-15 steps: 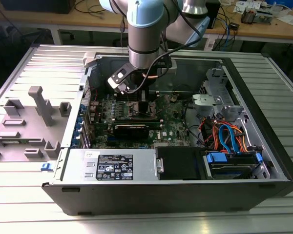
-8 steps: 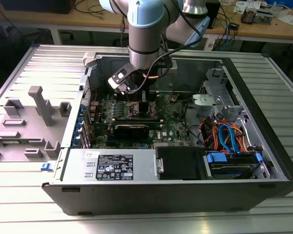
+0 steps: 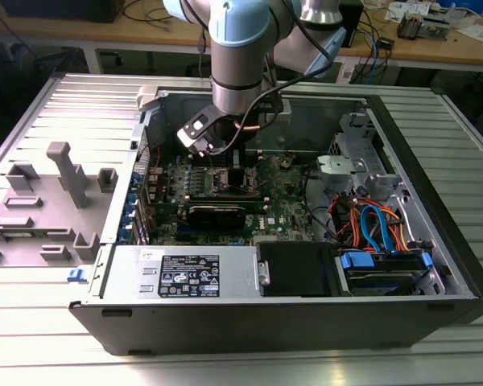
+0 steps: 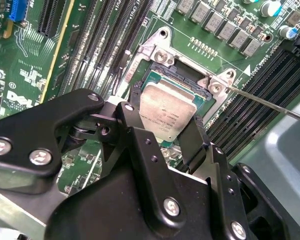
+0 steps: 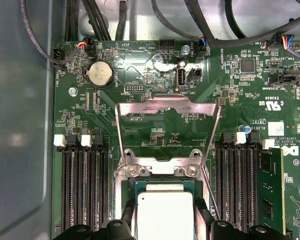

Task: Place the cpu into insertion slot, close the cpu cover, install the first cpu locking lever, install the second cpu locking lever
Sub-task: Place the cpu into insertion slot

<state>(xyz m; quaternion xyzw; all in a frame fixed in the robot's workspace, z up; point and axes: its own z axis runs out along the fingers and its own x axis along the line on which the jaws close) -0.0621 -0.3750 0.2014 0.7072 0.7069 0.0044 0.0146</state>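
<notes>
First, at the worktop [image 3: 32, 322] edge on the exterior view's left: a grey plastic panel [image 3: 40, 213], lying flat. Most likely set aside there to leave the computer case [image 3: 306, 322] open on top. Then the case in the middle of the worktop, laid on its side, green board [image 3: 294, 211] facing up, easy to reach from above.

Over the middle of the board, the gripper [image 4: 162, 119], reaching straight down. Pinches the cpu [image 5: 163, 214] between two black fingers [image 4: 192, 140], one on each side. Grips by the sides, probably to leave the flat bottom free to meet the insertion slot [image 4: 176, 76]. Holds the chip right over the slot and very low. Hard to tell whether pushed in all the way, with a dark strip of slot showing along one edge.

At one edge of the slot, the cpu cover [image 5: 167, 104], swung up and back on its hinge — out of the way to let the chip go in. Beside the slot, a thin locking lever [image 4: 270, 104], unhooked and sticking out over the long black memory slots [image 4: 260, 80] — as needed for an open cover.

Last, in the case corner on the exterior view's right: a drive cage with blue and orange cables [image 3: 374, 225], well apart from the gripper.
</notes>
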